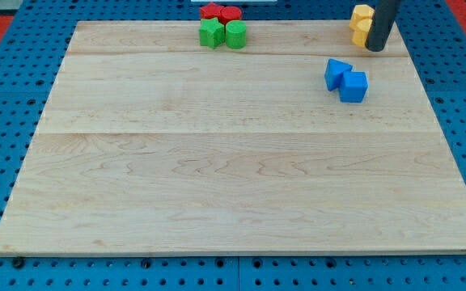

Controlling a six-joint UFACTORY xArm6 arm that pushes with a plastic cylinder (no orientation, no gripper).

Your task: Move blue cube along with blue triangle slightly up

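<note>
The blue cube (353,86) sits on the wooden board near the view's upper right. The blue triangle (336,73) touches it on its upper left side. My tip (374,49) is above and to the right of both blue blocks, clear of them, and stands right next to the yellow blocks (362,25) at the view's top right.
Two green blocks (223,34) stand at the view's top centre, with two red blocks (220,12) just above them at the board's top edge. The board's right edge (427,89) runs close to the blue blocks.
</note>
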